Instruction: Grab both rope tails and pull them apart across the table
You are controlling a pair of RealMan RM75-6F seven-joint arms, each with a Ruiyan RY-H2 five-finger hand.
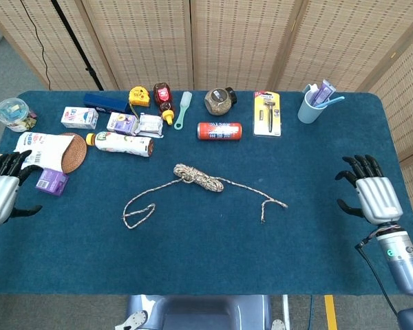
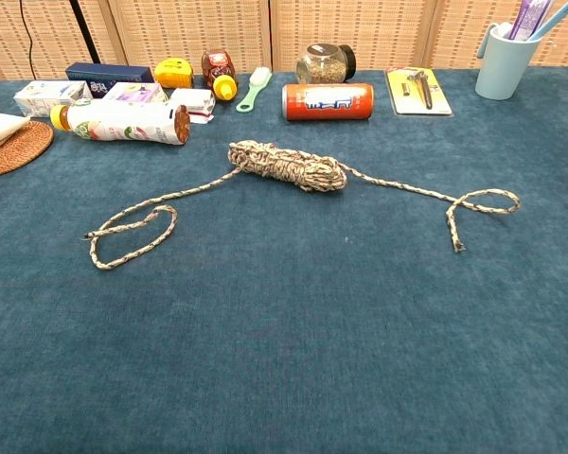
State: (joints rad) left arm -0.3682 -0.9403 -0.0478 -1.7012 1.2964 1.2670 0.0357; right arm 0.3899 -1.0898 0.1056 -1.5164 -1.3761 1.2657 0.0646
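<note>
Rough braided rope (image 2: 289, 166), matt blue cloth table (image 2: 293, 359), glossy metal can (image 2: 328, 101)

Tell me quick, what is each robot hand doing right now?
Left robot hand: open, holding nothing, at the table's left edge.
Right robot hand: open, holding nothing, far from the rope.

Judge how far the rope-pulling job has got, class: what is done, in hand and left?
Done: both tails lie stretched out from the rope bundle, the left tail and the right tail. In hand: nothing; the left hand and right hand are open at the table's edges. Left: the bundle is still coiled.
</note>
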